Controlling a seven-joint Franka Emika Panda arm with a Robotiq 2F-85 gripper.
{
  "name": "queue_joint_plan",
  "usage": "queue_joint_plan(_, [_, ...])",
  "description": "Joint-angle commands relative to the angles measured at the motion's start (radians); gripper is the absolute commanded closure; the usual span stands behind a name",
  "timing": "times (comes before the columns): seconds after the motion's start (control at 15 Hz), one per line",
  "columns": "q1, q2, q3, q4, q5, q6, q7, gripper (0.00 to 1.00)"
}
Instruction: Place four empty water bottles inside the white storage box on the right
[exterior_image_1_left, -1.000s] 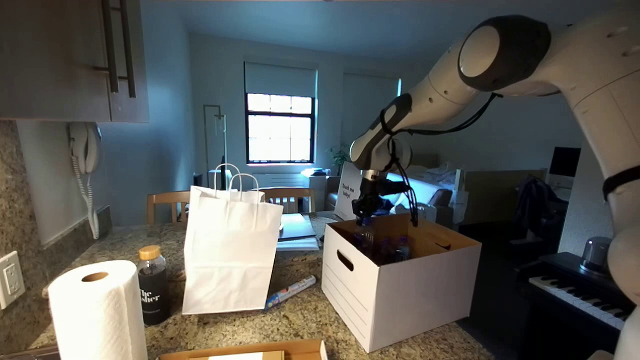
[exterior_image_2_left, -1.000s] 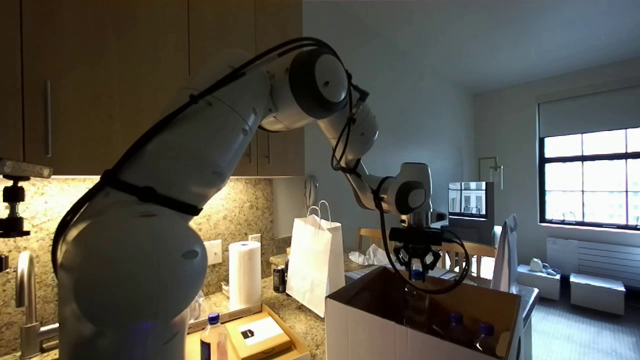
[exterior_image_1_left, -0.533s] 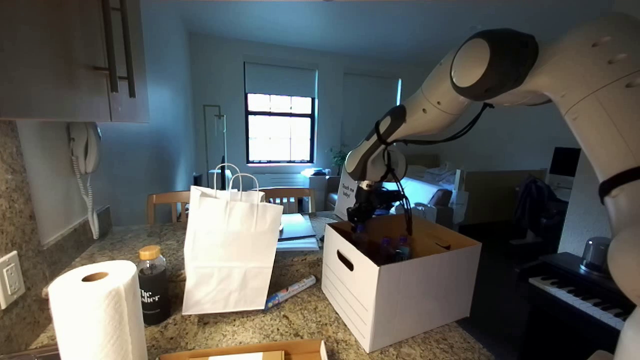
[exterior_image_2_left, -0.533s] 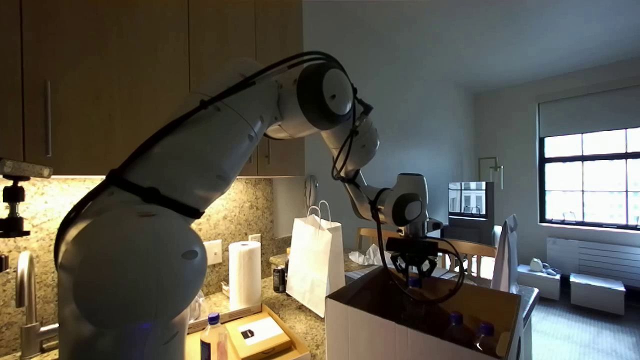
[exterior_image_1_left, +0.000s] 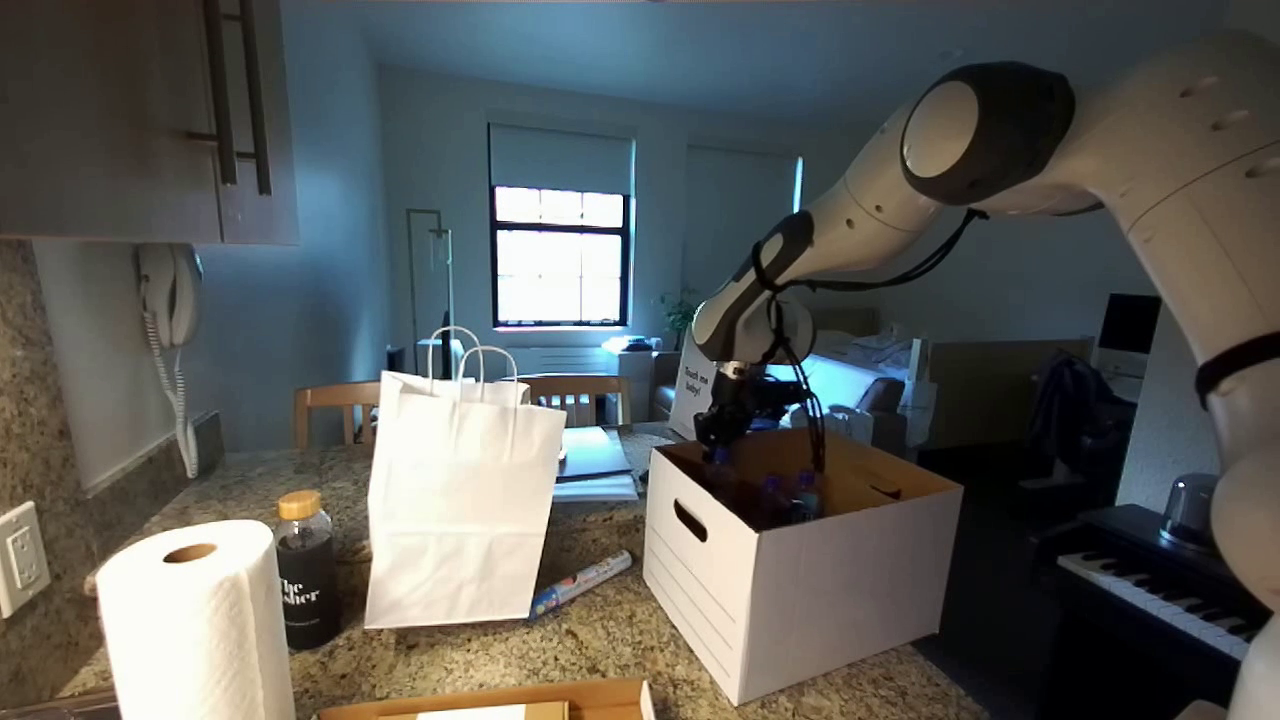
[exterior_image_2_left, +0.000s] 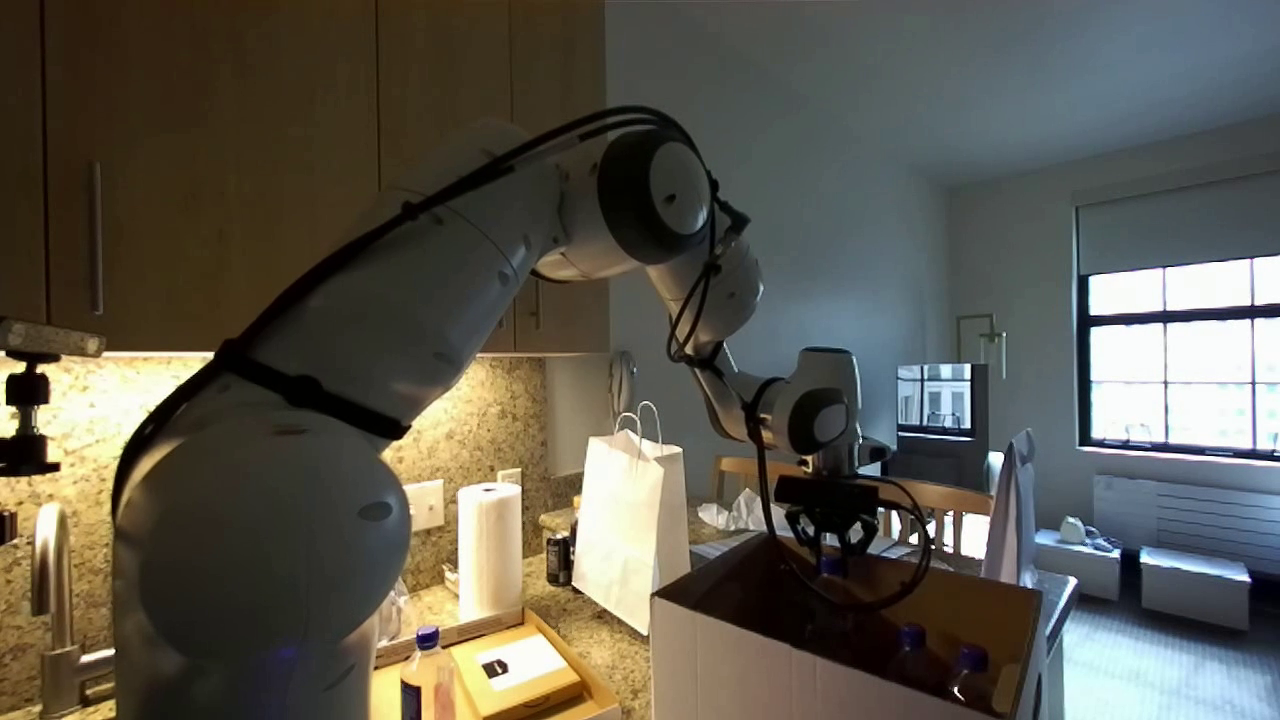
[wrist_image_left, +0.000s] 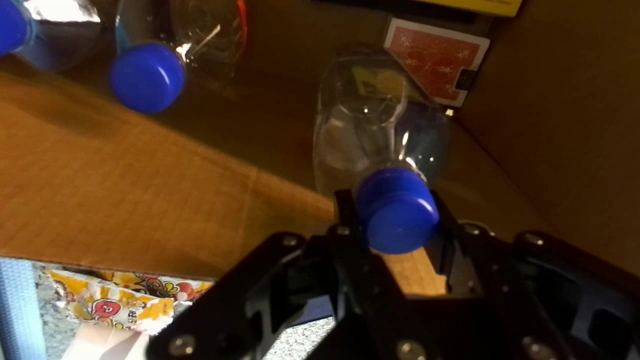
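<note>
My gripper (wrist_image_left: 392, 216) is clamped on the blue cap (wrist_image_left: 401, 220) of a clear bottle (wrist_image_left: 367, 125) inside the white storage box (exterior_image_1_left: 850, 580), a red-backed card pack (wrist_image_left: 434, 60) near it. A second bottle (wrist_image_left: 210, 37) and a third bottle (wrist_image_left: 65, 42) share the box. In an exterior view I see a fourth bottle (exterior_image_2_left: 428, 672) outside it, in or in front of a cardboard tray (exterior_image_2_left: 597, 701); I can't tell which. A white paper bag (exterior_image_1_left: 460, 510) stands near the box on the worktop (exterior_image_1_left: 600, 650).

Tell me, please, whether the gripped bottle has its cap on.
On: the wrist view shows the blue cap on the clear bottle, held in the gripper; whether screwed tight, I cannot tell.
</note>
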Motion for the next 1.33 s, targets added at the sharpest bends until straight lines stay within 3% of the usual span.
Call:
queue_joint_plan(0.0, [-0.032, 0.016, 0.021, 0.021, 0.013, 0.042, 0.011, 0.90])
queue_joint_plan(1.07, [-0.014, 0.038, 0.103, 0.025, 0.021, 0.066, -0.008, 0.88])
queue_joint_plan(1.27, [-0.023, 0.032, 0.141, 0.002, 0.043, 0.137, -0.023, 0.88])
